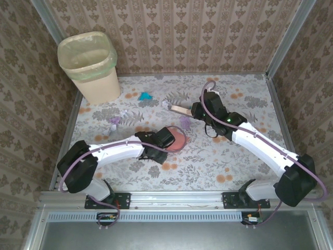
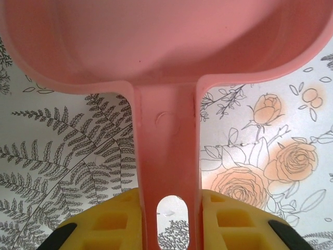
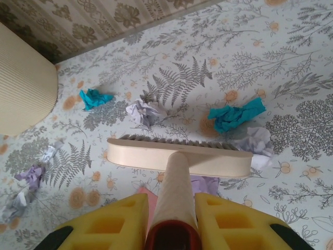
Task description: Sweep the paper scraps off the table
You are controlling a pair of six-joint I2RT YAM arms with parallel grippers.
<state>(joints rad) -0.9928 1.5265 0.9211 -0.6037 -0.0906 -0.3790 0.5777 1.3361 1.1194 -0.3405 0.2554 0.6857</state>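
Paper scraps lie on the table [image 1: 208, 161]: a teal one [image 1: 145, 96], a lilac one [image 1: 114, 121] and another lilac one [image 1: 185, 121] by the pan. My right gripper [image 1: 200, 112] is shut on the handle of a cream brush [image 1: 179, 109]. In the right wrist view the brush [image 3: 177, 156] hangs from the gripper [image 3: 171, 219], with teal scraps [image 3: 235, 114] [image 3: 95, 97] and a white scrap [image 3: 143, 112] beyond its bristles. My left gripper [image 1: 166, 138] is shut on the handle of a pink dustpan [image 1: 178, 139]. Its yellow fingers [image 2: 112, 224] clamp the pan's handle [image 2: 167, 156].
A cream waste bin [image 1: 89, 65] with a green liner stands at the far left corner. Aluminium rails [image 1: 171, 198] run along the near edge, and patterned walls close the other sides. More lilac bits [image 3: 31, 174] lie near the bin.
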